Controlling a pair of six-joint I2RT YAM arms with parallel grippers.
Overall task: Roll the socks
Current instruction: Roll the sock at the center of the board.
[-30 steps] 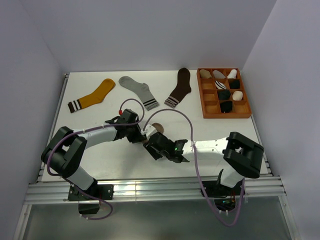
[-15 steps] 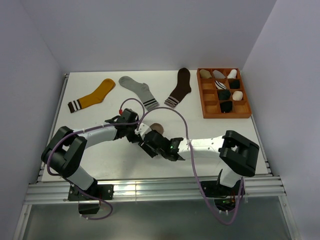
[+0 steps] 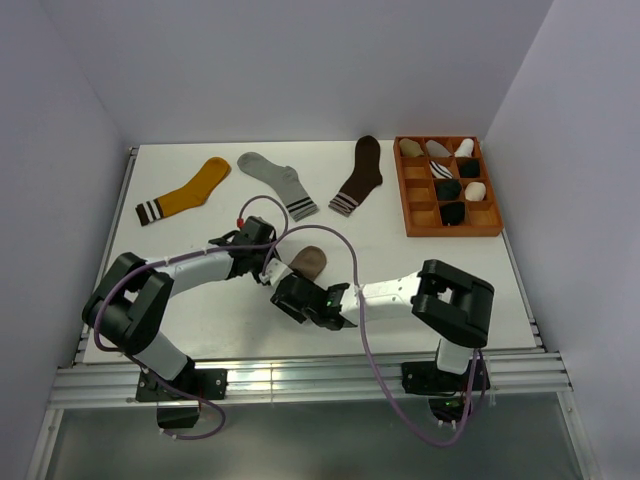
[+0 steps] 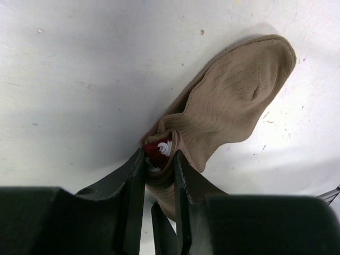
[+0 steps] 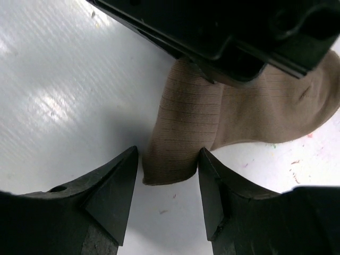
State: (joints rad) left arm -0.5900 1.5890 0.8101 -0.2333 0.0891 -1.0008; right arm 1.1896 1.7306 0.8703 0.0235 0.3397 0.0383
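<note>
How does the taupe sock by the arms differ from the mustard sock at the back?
The taupe sock is folded and pinched at its cuff by the left gripper; the mustard sock lies flat, untouched. Taupe's cuff shows maroon and white; mustard's is dark-and-white striped. Both rest on the table.

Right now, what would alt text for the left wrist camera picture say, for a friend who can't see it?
The two black fingers of the left gripper pinch the maroon-and-white cuff of a taupe sock. The rest of the sock lies on a white table, its toe pointing to the upper right.
</note>
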